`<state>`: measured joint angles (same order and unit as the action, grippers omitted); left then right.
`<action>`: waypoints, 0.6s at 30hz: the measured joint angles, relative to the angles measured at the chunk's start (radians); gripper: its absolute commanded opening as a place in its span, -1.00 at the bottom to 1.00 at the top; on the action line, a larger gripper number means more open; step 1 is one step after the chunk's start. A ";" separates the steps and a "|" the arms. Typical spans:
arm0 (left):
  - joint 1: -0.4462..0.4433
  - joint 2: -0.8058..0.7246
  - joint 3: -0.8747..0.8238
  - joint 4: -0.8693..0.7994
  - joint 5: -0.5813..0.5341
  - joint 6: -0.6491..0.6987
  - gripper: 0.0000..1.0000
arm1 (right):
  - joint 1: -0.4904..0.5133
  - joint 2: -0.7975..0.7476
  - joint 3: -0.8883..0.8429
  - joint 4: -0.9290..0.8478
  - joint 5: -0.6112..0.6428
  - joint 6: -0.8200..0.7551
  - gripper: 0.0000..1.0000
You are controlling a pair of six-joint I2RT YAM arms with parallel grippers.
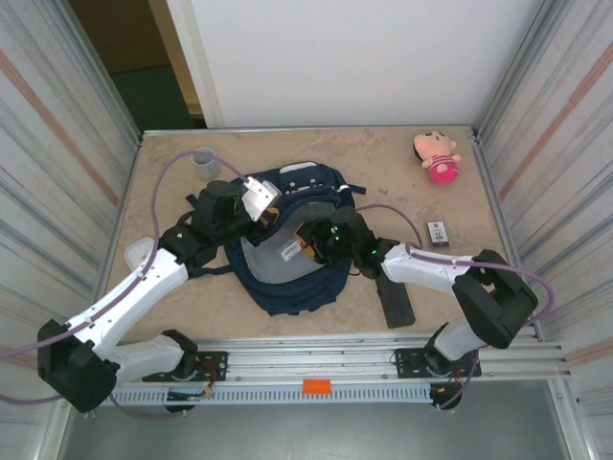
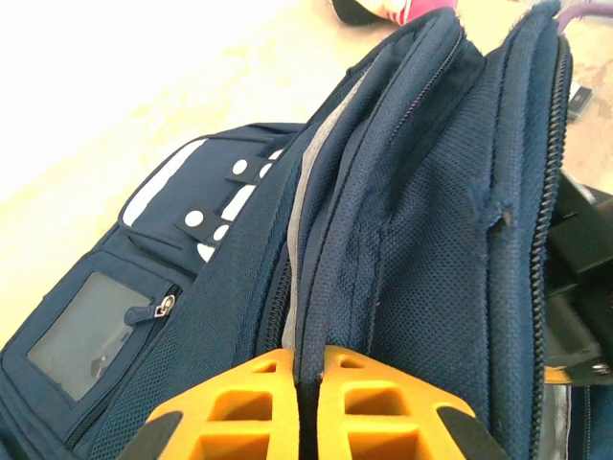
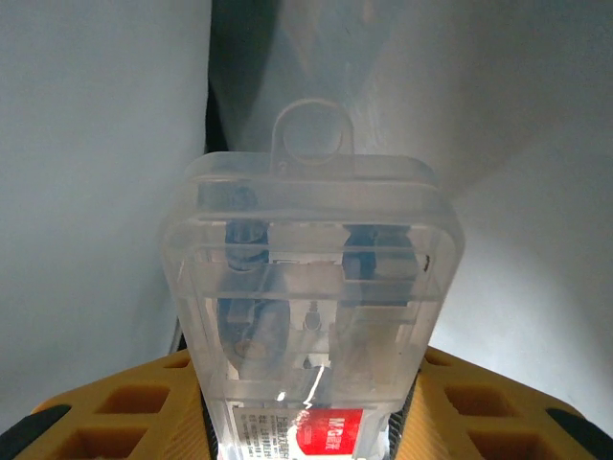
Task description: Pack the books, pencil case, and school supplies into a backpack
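Currently left gripper (image 2: 308,388) is clamped tight on the fabric edge of the backpack (image 2: 421,249), right gripper (image 3: 306,426) pinches the clear, red-labelled school supplies packet (image 3: 311,278) among the grey lining (image 3: 96,192) inside, and the black pencil case (image 1: 395,302) lies on the table (image 1: 383,172) just right of the backpack.

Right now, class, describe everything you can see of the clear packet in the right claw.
The clear packet is a slim, see-through plastic box with rounded corners and a round hang tab at its far end. Dark blurred items show inside; a white label with a red patch lies near the grip. The right claw holds its near end between orange fingers, inside the grey-lined backpack.
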<state>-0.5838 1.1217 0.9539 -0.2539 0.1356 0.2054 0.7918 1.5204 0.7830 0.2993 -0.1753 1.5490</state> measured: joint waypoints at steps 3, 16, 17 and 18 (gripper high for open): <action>0.003 0.000 0.000 0.007 0.012 -0.011 -0.98 | -0.001 0.058 0.038 0.040 0.021 0.024 -0.17; 0.034 -0.002 0.000 0.024 0.045 -0.031 -0.99 | -0.004 0.280 0.145 0.145 0.046 0.074 0.28; 0.035 -0.003 0.000 0.024 0.048 -0.031 -0.98 | -0.001 0.278 0.142 0.150 0.048 0.074 0.27; 0.040 -0.004 0.000 0.024 0.049 -0.031 -0.99 | 0.003 0.274 0.130 0.154 0.048 0.074 0.24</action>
<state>-0.5438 1.1179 0.9539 -0.2295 0.1844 0.1745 0.7952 1.7939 0.9131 0.4530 -0.1268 1.6226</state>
